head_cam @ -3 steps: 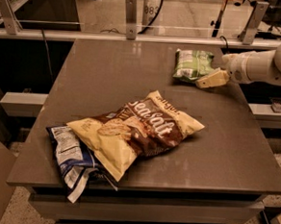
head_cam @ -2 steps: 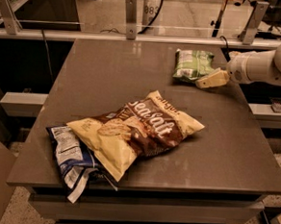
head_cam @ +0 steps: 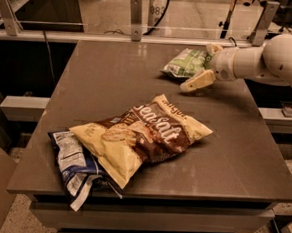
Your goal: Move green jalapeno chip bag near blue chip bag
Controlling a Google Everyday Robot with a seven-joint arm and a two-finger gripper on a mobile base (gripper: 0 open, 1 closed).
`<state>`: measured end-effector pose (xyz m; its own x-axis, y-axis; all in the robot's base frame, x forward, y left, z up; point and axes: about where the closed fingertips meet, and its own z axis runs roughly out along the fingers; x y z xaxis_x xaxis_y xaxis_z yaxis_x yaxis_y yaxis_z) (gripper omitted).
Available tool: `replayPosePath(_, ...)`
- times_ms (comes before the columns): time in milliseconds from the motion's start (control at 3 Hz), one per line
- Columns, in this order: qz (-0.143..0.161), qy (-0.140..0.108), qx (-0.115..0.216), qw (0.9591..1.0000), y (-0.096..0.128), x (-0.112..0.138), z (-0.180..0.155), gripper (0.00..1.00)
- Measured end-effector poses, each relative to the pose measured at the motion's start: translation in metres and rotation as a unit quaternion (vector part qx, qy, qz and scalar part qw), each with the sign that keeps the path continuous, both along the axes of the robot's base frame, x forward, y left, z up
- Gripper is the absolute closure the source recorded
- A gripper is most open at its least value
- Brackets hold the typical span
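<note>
The green jalapeno chip bag (head_cam: 184, 63), small, light green and white, is at the far right of the dark table (head_cam: 113, 81). My gripper (head_cam: 204, 65) reaches in from the right on a white arm. Its fingers, one cream fingertip (head_cam: 196, 82) in front and one behind, are open at the bag's right end. The blue chip bag (head_cam: 72, 166), blue and white with fine print, lies at the table's front left corner. It is partly under a large yellow and brown "Sea Salt" bag (head_cam: 142, 136) and hangs a little over the front edge.
The large "Sea Salt" bag lies between the green bag and the blue bag in the table's middle. A metal rail with posts (head_cam: 136, 17) runs behind the table. The table's front edge (head_cam: 145, 196) drops to a lower shelf.
My gripper and the green bag have moved together to the left, away from the table's right edge. The other two bags have not moved.
</note>
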<state>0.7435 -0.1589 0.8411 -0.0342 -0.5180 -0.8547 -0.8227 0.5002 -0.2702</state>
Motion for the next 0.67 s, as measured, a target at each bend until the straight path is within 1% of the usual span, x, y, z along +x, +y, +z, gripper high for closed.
replayPosePath(333,0.049,-0.013,0.016,0.9986,0.034,-0.003,0.004,0.00)
replayPosePath(667,0.067,-0.013,0.026,0.9973,0.048,-0.002,0.003,0.05)
